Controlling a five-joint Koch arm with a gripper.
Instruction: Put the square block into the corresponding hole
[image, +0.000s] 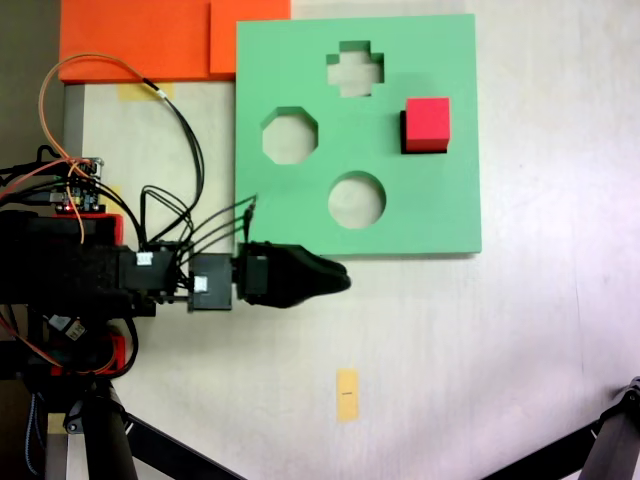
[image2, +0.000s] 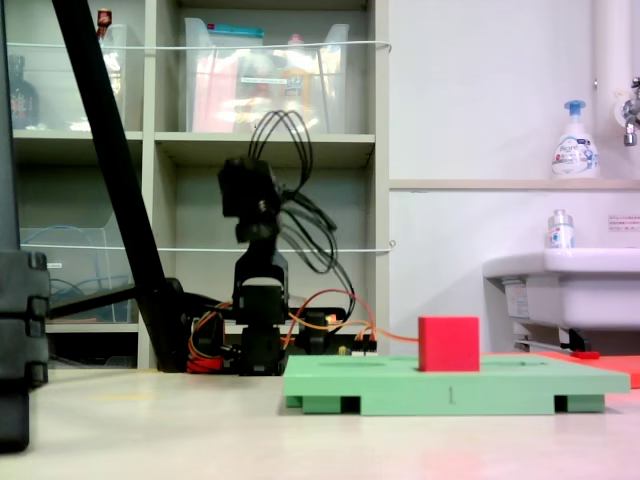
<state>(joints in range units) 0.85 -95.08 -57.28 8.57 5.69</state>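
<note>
Beside the green foam board, over the bench, the arm stretches level, gripper holding nothing, fingers seemingly closed to one tip, while the square block sits upright in the square hole.

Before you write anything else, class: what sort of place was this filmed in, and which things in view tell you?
Probably a lab or workshop room, not a home: shelving holding clear storage bins, a wall sink with a soap pump bottle, and a tripod leg beside the table.
</note>
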